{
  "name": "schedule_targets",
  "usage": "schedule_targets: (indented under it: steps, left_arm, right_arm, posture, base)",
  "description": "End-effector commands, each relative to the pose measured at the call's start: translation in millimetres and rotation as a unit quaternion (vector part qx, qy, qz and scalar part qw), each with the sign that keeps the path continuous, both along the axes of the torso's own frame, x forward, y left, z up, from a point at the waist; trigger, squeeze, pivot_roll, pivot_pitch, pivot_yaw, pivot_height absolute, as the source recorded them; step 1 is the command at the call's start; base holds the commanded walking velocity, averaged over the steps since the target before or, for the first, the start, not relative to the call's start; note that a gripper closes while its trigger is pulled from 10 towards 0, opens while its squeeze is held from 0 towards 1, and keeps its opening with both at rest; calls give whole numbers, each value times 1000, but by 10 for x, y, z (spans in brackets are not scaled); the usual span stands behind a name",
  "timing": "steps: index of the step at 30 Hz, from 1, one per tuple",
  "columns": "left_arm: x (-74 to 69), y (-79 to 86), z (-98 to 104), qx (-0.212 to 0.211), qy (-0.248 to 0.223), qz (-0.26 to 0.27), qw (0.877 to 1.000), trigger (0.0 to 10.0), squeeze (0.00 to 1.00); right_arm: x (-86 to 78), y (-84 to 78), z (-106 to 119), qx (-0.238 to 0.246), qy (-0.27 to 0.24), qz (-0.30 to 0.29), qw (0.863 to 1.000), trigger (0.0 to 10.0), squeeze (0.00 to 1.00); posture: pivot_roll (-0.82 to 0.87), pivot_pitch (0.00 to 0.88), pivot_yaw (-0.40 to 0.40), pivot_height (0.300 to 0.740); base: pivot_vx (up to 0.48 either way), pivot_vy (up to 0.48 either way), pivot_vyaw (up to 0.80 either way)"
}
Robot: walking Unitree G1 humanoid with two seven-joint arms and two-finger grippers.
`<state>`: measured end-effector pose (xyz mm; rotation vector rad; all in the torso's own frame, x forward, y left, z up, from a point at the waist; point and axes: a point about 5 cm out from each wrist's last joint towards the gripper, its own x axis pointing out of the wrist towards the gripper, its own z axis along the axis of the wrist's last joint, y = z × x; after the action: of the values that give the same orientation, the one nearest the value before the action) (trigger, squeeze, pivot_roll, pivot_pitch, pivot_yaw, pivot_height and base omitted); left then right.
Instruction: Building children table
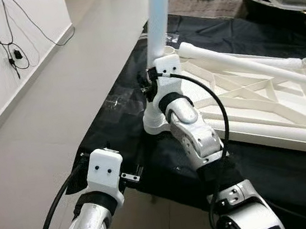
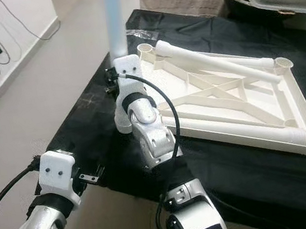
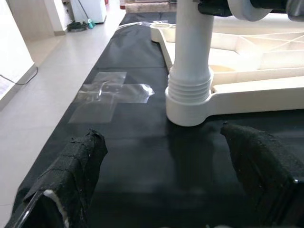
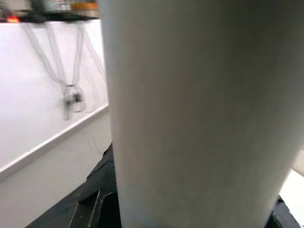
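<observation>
Table frame (image 1: pixel 263 97), leg (image 3: pixel 192 52): smooth white plastic; black matt cloth (image 1: pixel 261 168) beneath.

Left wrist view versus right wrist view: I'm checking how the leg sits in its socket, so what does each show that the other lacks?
The left wrist view shows the white plastic table leg standing upright in the corner socket of the white plastic tabletop frame, clear tape on the black cloth, and the open left end effector. The right wrist view shows a white wall. Both show the leg.
</observation>
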<state>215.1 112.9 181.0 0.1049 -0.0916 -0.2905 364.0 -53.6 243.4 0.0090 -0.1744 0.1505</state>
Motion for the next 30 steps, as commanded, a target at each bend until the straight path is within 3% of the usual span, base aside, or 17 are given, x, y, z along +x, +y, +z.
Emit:
schedule_targets:
  steps: [1, 6, 9, 11, 12, 14, 15, 16, 17, 19, 21, 23, 25, 30]
  left_arm:
    - [-1, 2, -46, 3, 9, 0, 1000, 10000, 0]
    - [-6, 1, -44, 3, 10, -1, 1000, 10000, 0]
    - [-10, 3, -41, 3, 9, 0, 1000, 10000, 0]
    - [-3, 11, -36, 3, 8, 1, 1000, 10000, 0]
    - [-3, 11, -36, 3, 8, 1, 1000, 10000, 0]
    - [4, 15, -33, 3, 7, 2, 1000, 10000, 0]
    - [4, 15, -33, 3, 7, 2, 1000, 10000, 0]
    - [8, 15, -33, 4, 6, 2, 1000, 10000, 0]
    - [8, 15, -33, 4, 6, 2, 1000, 10000, 0]
    - [15, 15, -35, 4, 5, 0, 1000, 10000, 0]
    - [15, 15, -35, 4, 5, 0, 1000, 10000, 0]
    - [24, 9, -31, 5, 4, -1, 1000, 10000, 0]
    - [27, 2, -28, 5, 3, -3, 1000, 10000, 0]
    - [43, -4, -22, 7, 2, -7, 1000, 10000, 0]
  right_arm:
    - [3, -226, -375, -20, 67, -86, 994, 10000, 0]
    - [17, -191, -372, -8, 72, -83, 994, 10000, 0]
    - [26, -245, -424, 0, 89, -109, 990, 10000, 0]
    - [21, -357, -454, 3, 97, -172, 980, 10000, 0]
    - [21, -357, -454, 3, 97, -172, 980, 10000, 0]
    - [18, -480, -467, 19, 103, -245, 964, 10000, 0]
    - [18, -480, -467, 19, 103, -245, 964, 10000, 0]
    - [18, -556, -454, 39, 105, -291, 950, 10000, 0]
    - [18, -556, -454, 39, 105, -291, 950, 10000, 0]
    - [15, -669, -404, 71, 106, -365, 922, 10000, 0]
    - [15, -669, -404, 71, 106, -365, 922, 10000, 0]
    - [2, -682, -357, 99, 104, -399, 906, 10000, 0]
    - [-13, -641, -346, 112, 108, -403, 902, 10000, 0]
    - [-62, -459, -313, 119, 115, -397, 903, 10000, 0]
  posture:
    - [155, 213, -125, 740]
    - [157, 211, -126, 740]
    - [157, 211, -126, 740]
    - [157, 211, -126, 740]
    - [157, 211, -126, 740]
    - [159, 206, -128, 740]
    - [159, 206, -128, 740]
    - [162, 200, -127, 740]
    - [162, 200, -127, 740]
    - [164, 194, -120, 740]
    - [164, 194, -120, 740]
    - [169, 189, -119, 740]
    - [169, 189, -119, 740]
    - [178, 178, -113, 740]
  base:
    - [0, 0, 0]
    - [0, 0, 0]
    - [0, 0, 0]
    - [0, 0, 0]
    - [0, 0, 0]
    - [0, 0, 0]
    - [0, 0, 0]
    - [0, 0, 0]
    - [0, 0, 0]
    - [0, 0, 0]
    - [0, 0, 0]
    - [0, 0, 0]
    - [0, 0, 0]
    - [0, 0, 0]
